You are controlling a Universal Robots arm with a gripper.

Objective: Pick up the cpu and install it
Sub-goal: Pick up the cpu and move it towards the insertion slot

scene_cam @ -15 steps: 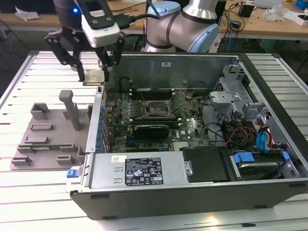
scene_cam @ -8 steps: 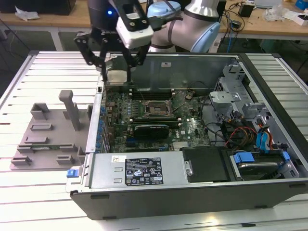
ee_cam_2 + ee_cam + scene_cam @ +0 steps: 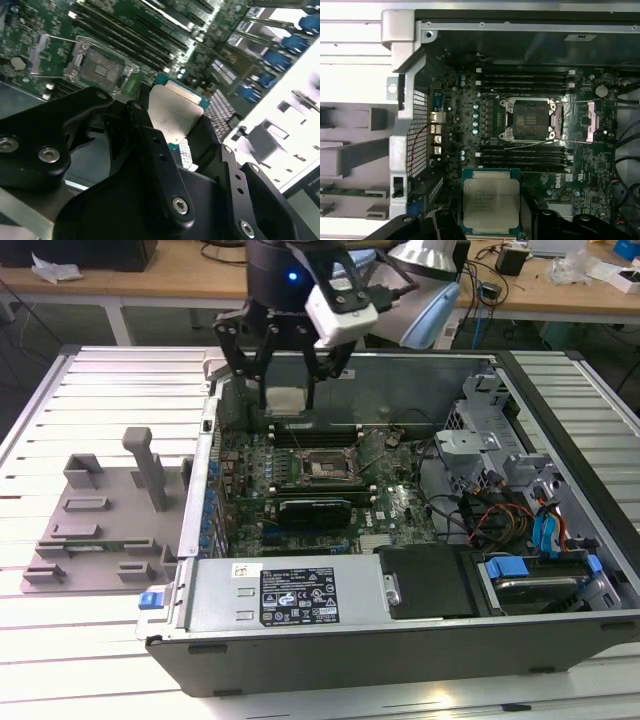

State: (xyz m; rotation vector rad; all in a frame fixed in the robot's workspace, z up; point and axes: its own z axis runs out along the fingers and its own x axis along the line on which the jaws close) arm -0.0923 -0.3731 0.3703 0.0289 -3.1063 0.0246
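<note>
The cpu (image 3: 491,202) had a smooth, matt silvery metal top over a green board edge. The gripper (image 3: 287,405) clamped on it was black with a dull satin finish, dotted with shiny metal screws (image 3: 179,205). The computer case (image 3: 300,660) was plain grey sheet metal with a faint sheen, and it carried a white paper label (image 3: 299,592). The motherboard (image 3: 470,115) looked glossy green, and its socket frame (image 3: 506,119) was bright bare metal. The fixture tray (image 3: 100,520) was matt grey plastic. The table (image 3: 60,640) was pale, ribbed and metallic-looking, and the bench (image 3: 170,275) behind it looked like light wood.
</note>
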